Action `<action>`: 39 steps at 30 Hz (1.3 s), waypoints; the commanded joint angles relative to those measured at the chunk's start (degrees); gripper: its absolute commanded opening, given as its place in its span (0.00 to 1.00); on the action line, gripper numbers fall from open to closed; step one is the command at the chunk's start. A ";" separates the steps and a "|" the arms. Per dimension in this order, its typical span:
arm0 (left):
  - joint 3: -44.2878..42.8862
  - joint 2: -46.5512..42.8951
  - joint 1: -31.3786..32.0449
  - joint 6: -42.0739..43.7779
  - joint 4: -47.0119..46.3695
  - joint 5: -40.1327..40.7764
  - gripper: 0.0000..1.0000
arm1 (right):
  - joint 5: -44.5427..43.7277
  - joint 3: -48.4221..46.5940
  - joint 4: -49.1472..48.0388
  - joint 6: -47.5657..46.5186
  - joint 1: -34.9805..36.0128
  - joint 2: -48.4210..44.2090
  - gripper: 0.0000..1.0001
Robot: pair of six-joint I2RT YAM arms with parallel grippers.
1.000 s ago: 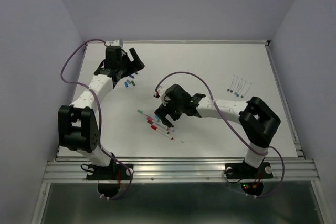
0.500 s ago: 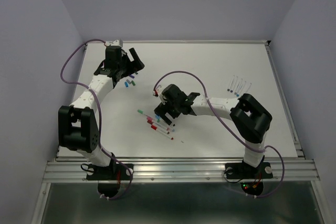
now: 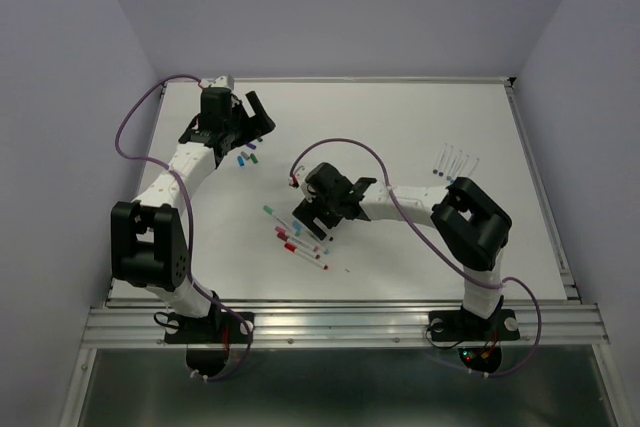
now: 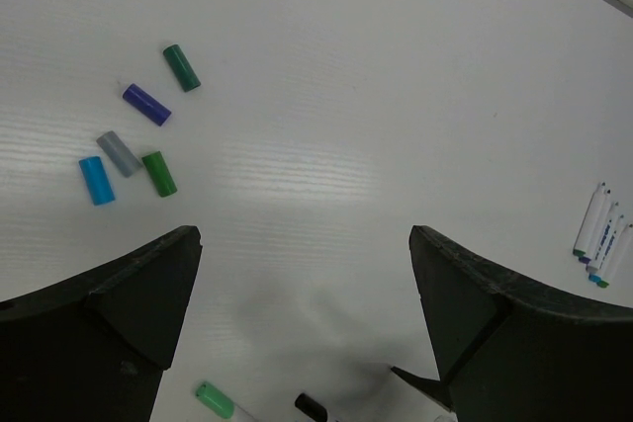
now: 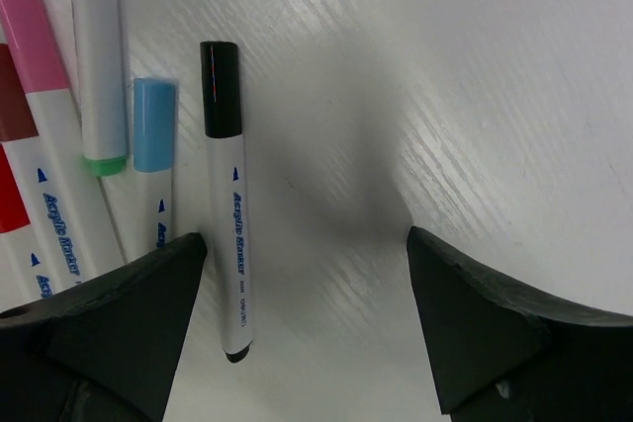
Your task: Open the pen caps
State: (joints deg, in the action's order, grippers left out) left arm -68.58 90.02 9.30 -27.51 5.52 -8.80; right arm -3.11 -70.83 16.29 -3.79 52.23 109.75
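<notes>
Pen caps (image 4: 146, 105): five short plastic cylinders (two green, one purple, one grey, one blue) lie loose in a cluster on the white worktop (image 4: 396, 66), far-left side. The bare thin white pens (image 4: 596, 229) lie in a row, well apart from them, towards the right edge. That share looks done.

What is left: a bunch of capped white marker pens (image 3: 297, 237) mid-worktop. The right wrist view shows a black-capped pen (image 5: 224, 205) nearest, a light-blue-capped pen (image 5: 153, 135) beside it, and green, pink and red ends at the frame edge. From above I count five or six but cannot fix the number.

Right gripper (image 5: 305, 244) hangs low over this bunch with its jaws spread and the black-capped pen between them, not yet gripped. The black-capped pen lies in the gap, close to one jaw; I cannot tell whether they touch. Left gripper (image 4: 302, 244) hovers near the loose caps, jaws spread and empty.

Judgement: roughly halfway. No pen is in hand, so the next cap pull is not yet begun.
</notes>
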 commanded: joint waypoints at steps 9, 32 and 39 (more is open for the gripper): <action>0.90 -3.53 0.19 0.26 -1.12 0.27 0.99 | -0.31 -2.65 0.05 1.33 0.51 2.31 0.17; 3.54 -1.25 5.73 -2.73 -14.83 -22.49 0.98 | 5.75 1.22 -19.19 13.64 -10.22 -13.51 0.01; 1.25 2.09 8.36 -4.48 -16.33 -23.46 0.91 | 8.12 0.43 -21.92 14.08 -10.74 -14.57 0.01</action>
State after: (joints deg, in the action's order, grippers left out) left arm -64.10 91.15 16.62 -31.00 -7.51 -29.89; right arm 2.31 -68.82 -0.97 9.50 41.30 97.38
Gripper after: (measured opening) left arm 0.937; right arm 0.175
